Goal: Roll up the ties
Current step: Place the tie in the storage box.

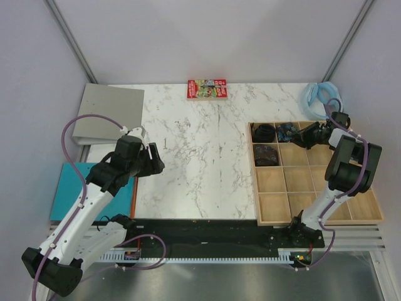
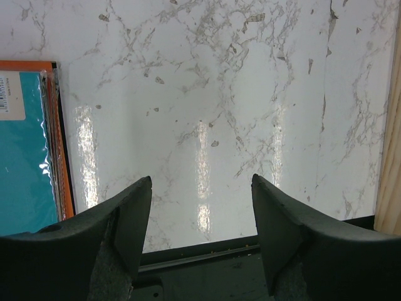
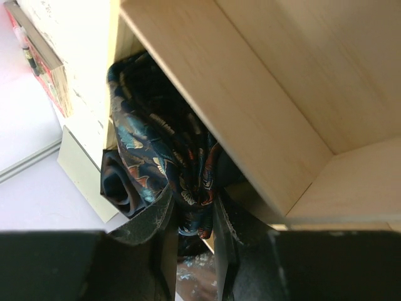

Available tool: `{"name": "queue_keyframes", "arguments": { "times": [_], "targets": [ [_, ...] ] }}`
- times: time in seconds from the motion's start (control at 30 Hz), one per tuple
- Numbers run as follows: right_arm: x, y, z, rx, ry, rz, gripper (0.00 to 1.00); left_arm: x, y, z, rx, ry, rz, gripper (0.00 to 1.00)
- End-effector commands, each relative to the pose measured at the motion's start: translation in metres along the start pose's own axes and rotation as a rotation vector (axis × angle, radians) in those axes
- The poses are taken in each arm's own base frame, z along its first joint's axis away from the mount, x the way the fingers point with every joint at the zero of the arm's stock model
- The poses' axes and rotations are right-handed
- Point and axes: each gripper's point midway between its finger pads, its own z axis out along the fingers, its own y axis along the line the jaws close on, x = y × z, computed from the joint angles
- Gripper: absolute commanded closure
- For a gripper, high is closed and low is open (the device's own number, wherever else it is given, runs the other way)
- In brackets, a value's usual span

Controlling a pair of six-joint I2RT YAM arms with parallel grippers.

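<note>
Fabric like this is soft, light and a little slick, so a rolled tie (image 3: 150, 150) will slump or unwind unless it is squeezed across its layers rather than picked up by a loose edge. The right gripper (image 3: 191, 213) does roughly that: its fingers are closed to a narrow gap on a fold of the dark floral cloth, pinching it inside a compartment in the back row of the wooden tray (image 1: 316, 221), close under a divider (image 3: 250, 125). From above, this tie sits in the 2nd compartment from the left of that row.

2 coils (image 1: 263, 132) lie in the tray's left column, 1 in the back row and 1 just in front of it (image 1: 266, 155), each in its own compartment.

The pinched tie is bunched, not stretched out, so it has no clear long axis. The dark spiral at the lower left of the wrist view is the neighbouring coil, not an end of this tie; what shows of this tie is loose folds. Whether the roll is fully seated I cannot tell.

The left gripper (image 2: 200, 188) hangs spread wide over the marble surface (image 1: 200, 144), holding nothing, well apart from the tray.
</note>
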Motion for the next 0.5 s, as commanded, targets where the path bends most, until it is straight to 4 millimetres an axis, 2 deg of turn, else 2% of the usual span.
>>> {"name": "queue_keyframes", "arguments": {
  "times": [0.0,0.2,0.23,0.3,0.43,0.47],
  "targets": [
    [-0.018,0.001,0.007,0.013,-0.051,-0.028,1.00,-0.005,0.002,0.003,-0.001,-0.023,0.030,0.28],
    [-0.016,-0.001,0.007,0.020,-0.050,-0.035,0.97,-0.005,0.002,0.003,-0.002,-0.022,0.028,0.28],
    [-0.015,0.001,0.005,0.017,-0.054,-0.040,0.90,-0.006,0.002,0.003,0.000,-0.024,0.028,0.28],
    [-0.015,0.003,0.003,0.015,-0.058,-0.044,0.83,-0.005,0.002,0.003,-0.002,-0.022,0.030,0.28],
    [-0.014,0.008,-0.002,0.008,-0.063,-0.051,0.59,-0.006,0.003,0.002,-0.003,-0.029,0.027,0.28],
    [-0.013,0.009,-0.003,0.008,-0.063,-0.051,0.57,-0.006,0.002,0.002,-0.002,-0.030,0.027,0.28]
  ]
}}
